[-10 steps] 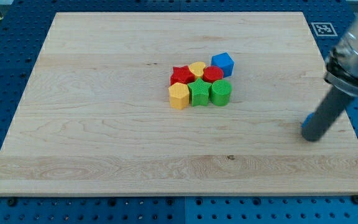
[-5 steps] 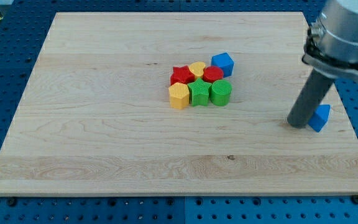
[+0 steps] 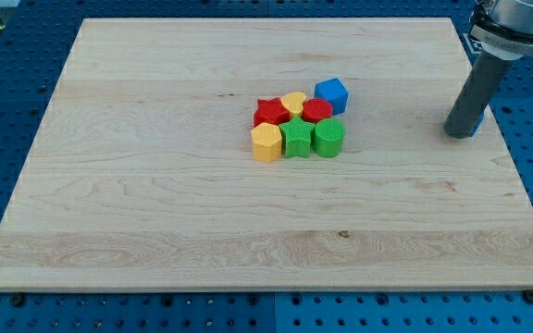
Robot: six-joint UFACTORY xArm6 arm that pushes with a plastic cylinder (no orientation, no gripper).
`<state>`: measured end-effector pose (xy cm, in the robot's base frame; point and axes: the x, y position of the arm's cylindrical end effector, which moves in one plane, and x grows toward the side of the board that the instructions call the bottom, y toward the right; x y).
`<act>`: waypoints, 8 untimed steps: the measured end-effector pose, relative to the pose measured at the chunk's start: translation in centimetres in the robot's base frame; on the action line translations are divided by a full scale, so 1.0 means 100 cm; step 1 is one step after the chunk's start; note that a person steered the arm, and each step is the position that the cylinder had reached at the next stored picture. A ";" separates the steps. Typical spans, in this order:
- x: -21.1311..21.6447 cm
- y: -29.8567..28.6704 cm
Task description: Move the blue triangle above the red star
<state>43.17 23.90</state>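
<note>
Near the board's centre, the yellow hexagon (image 3: 266, 142), green star (image 3: 296, 138) and green cylinder (image 3: 328, 137) are fronting the red star (image 3: 269, 113), yellow heart (image 3: 293, 102) and blue cube (image 3: 332, 94). My tip (image 3: 459, 133), which carries no claw, is resting at the view's right edge, almost hiding the blue triangle (image 3: 478, 120) touching it, well apart from the red star

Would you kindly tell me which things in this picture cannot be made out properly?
- Blue triangle: camera view, almost wholly hidden behind the rod; its shape is unreadable.
- Red star: lower points covered by the yellow hexagonal block.
- Arm: cut off by the view's top.
</note>
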 end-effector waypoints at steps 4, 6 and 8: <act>-0.055 -0.009; -0.056 -0.004; -0.095 -0.040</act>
<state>33.68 19.88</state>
